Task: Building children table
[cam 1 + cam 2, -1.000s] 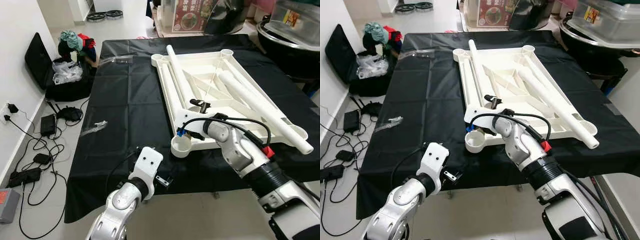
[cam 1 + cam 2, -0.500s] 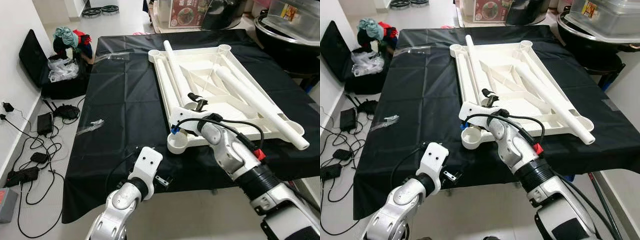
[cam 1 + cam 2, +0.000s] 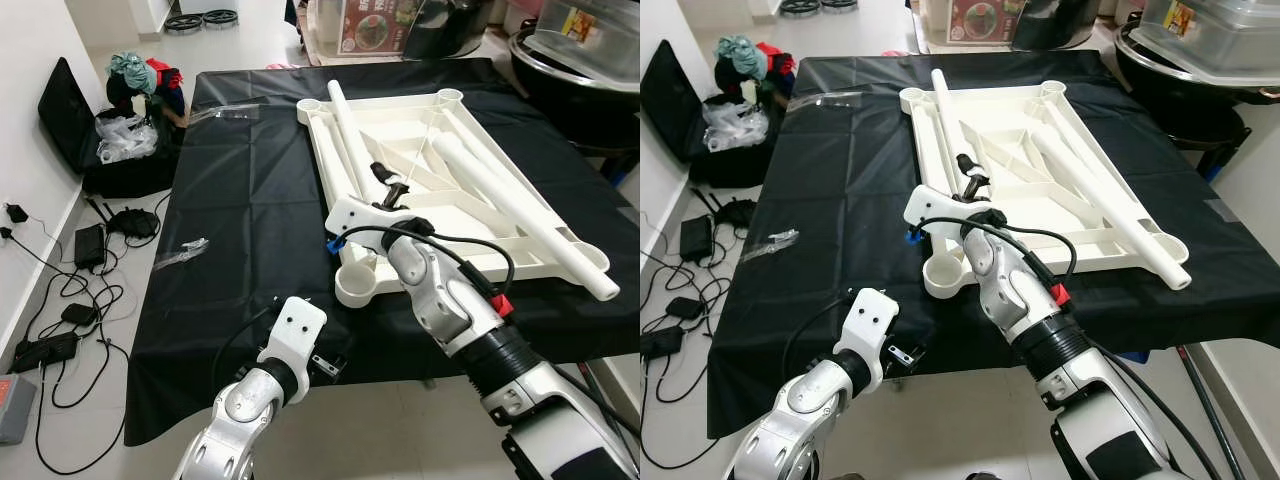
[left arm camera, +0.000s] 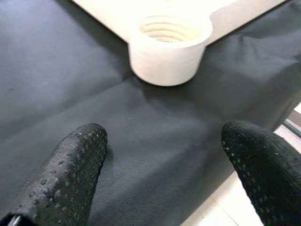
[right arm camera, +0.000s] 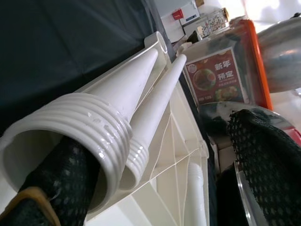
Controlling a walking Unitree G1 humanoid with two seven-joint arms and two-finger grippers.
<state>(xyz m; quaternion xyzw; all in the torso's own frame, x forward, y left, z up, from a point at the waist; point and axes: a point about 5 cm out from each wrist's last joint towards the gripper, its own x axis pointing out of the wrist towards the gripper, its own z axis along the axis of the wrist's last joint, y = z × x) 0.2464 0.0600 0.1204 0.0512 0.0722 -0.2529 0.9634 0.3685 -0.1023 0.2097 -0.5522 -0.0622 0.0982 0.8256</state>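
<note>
Black cloth [image 3: 250, 200] draped over the work table, near edge hanging down. Left gripper [image 4: 160, 155]: fingers spread wide, empty, hovering short of the threaded corner socket [image 4: 167, 47]. Right gripper [image 3: 388, 190]: one finger inside a white table leg [image 5: 117, 108], the other outside it. Inverted white tabletop [image 3: 440, 190] beyond; more legs lying in it.

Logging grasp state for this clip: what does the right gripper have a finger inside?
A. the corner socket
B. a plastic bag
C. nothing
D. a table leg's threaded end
D: one finger of the right gripper sits inside the hollow threaded end of a table leg.
</note>
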